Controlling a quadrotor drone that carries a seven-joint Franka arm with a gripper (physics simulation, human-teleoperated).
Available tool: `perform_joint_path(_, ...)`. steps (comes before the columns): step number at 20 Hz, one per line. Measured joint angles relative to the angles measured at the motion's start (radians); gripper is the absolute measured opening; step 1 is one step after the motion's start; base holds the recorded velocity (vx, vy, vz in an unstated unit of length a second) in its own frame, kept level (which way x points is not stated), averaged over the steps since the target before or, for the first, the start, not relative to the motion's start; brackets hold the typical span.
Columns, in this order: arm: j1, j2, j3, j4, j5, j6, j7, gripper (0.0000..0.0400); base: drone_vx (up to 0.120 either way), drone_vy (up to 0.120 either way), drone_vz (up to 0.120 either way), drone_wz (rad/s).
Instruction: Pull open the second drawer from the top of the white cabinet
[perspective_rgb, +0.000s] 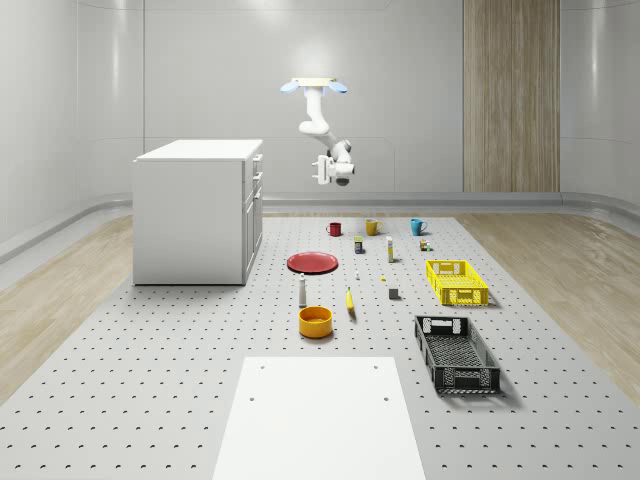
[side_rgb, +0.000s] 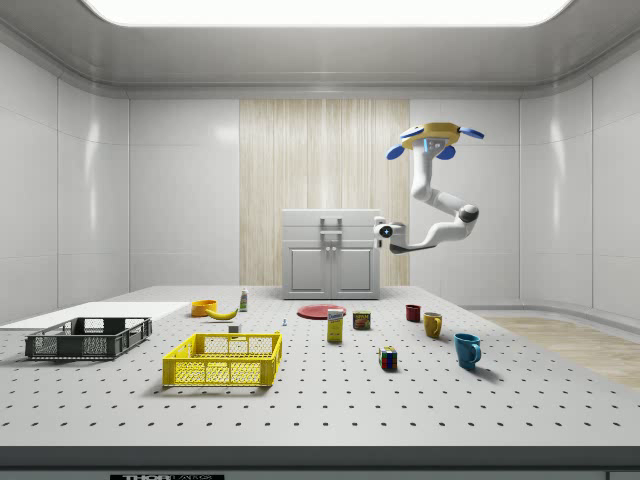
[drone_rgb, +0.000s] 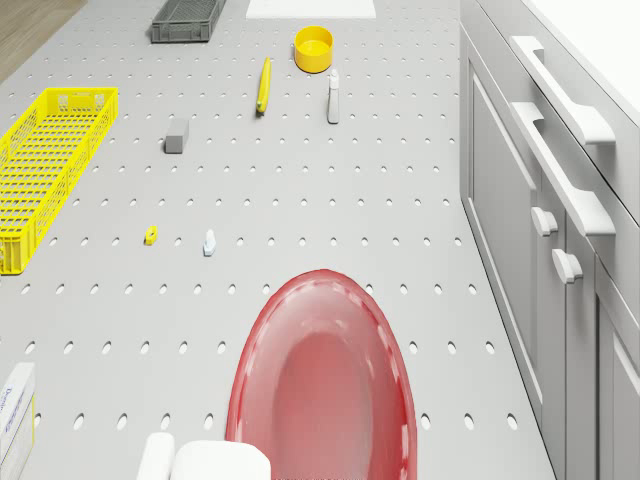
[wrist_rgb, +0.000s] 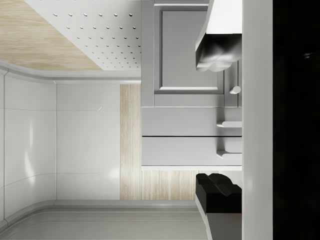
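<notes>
White cabinet (perspective_rgb: 195, 215) is seen standing on the perforated table (perspective_rgb: 150, 340) at the whole-scene view's left, front face turned toward the scattered items. Two stacked drawers with bar handles are seen at the top of its front, two doors with small knobs below; all are flush and closed. The second drawer from the top (side_rgb: 331, 236) is shown shut in the side view, its handle (drone_rgb: 565, 180) a pale horizontal bar standing off the face in the drone view, just under the top drawer's handle (drone_rgb: 568, 92). In the wrist view both drawer fronts (wrist_rgb: 180, 150) are seen ahead of the gripper (wrist_rgb: 217, 120), with a clear gap between. The fingers are spread apart, one pale fingertip (wrist_rgb: 215, 55) and one dark fingertip (wrist_rgb: 217, 192), nothing held between them. In the side view the gripper (side_rgb: 383, 232) is seen at about drawer height, at the side view's right of the cabinet front. The drone (perspective_rgb: 313, 87) is seen hovering in the air beside the cabinet, over the table near the red plate (perspective_rgb: 313, 262). Elsewhere on the table: a yellow basket (perspective_rgb: 456, 281), black basket (perspective_rgb: 456, 352), orange bowl (perspective_rgb: 315, 321), banana (perspective_rgb: 350, 300), three mugs (perspective_rgb: 372, 227).
</notes>
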Motion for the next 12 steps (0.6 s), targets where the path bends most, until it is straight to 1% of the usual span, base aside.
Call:
perform_joint_path(3,0.007,-0.008,-0.002,-0.001,-0.006,0.007,0.005,0.03,0.12,-0.107,0.0,0.0)
perform_joint_path(12,0.028,-0.03,-0.009,-0.004,-0.024,0.026,0.02,0.03,0.12,0.0,0.0,0.0)
